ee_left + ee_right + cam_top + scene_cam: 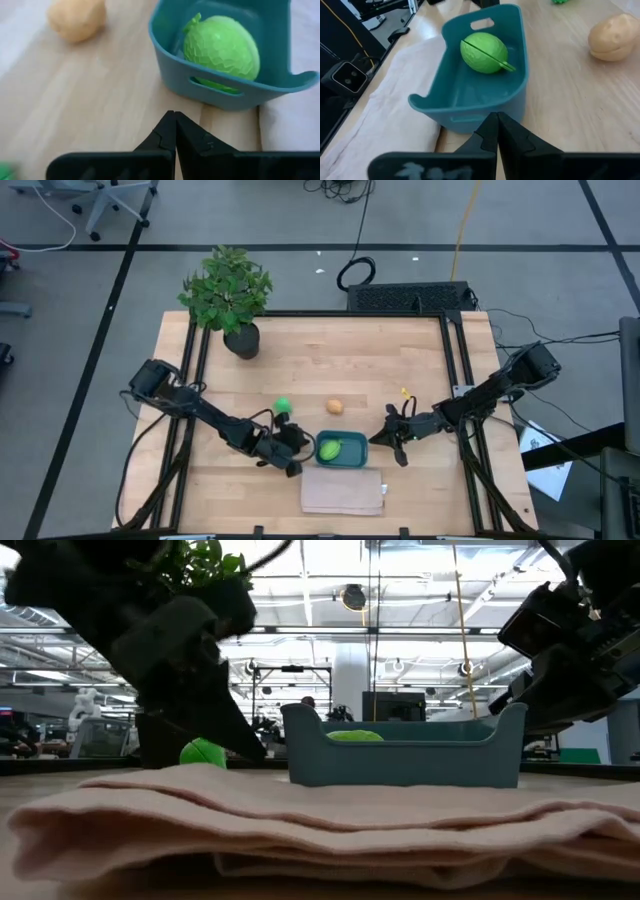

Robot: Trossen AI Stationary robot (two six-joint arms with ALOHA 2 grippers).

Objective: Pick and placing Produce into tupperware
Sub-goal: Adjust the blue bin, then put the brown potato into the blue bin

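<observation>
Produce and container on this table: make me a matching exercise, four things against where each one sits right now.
Things:
1. lime-green piece
2. bright green ball
3. orange-tan piece
4. folded cloth

Places:
A. on bare wood, beside the left gripper
B. inside the teal container
C. at the table's front edge, against the container
D. on bare wood, behind the container

Pairs: 1-B, 2-A, 3-D, 4-C
</observation>
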